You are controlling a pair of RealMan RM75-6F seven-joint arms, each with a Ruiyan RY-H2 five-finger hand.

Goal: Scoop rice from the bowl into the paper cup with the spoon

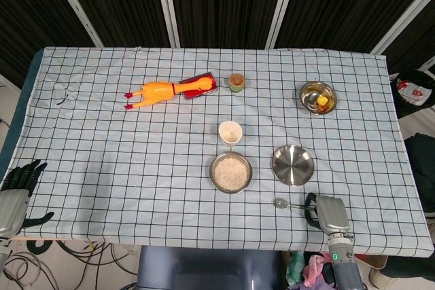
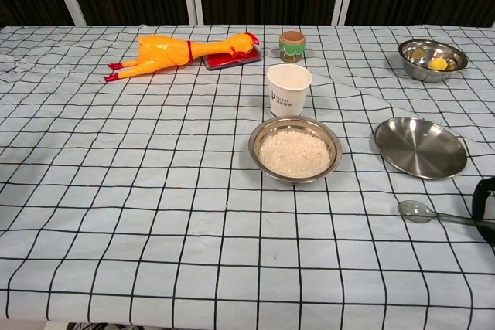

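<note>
A steel bowl of white rice (image 1: 230, 172) (image 2: 295, 152) sits mid-table, and the white paper cup (image 1: 230, 132) (image 2: 288, 89) stands upright just behind it. To the bowl's right, near the front edge, the clear grey plastic spoon (image 1: 281, 203) (image 2: 418, 211) lies low over the cloth with its bowl end pointing left. My right hand (image 1: 327, 214) (image 2: 486, 206) grips the spoon's handle end, and its dark fingers hide only the end of the handle. My left hand (image 1: 15, 191) hangs off the table's front left corner, fingers spread, holding nothing.
An empty steel plate (image 1: 293, 165) (image 2: 420, 147) lies right of the rice bowl. A steel bowl with a yellow item (image 1: 317, 96) (image 2: 431, 59) is at the back right. A rubber chicken (image 1: 158, 92) (image 2: 166, 52), a red tray (image 1: 202, 86) and a small green cup (image 1: 236, 81) (image 2: 291, 45) sit at the back.
</note>
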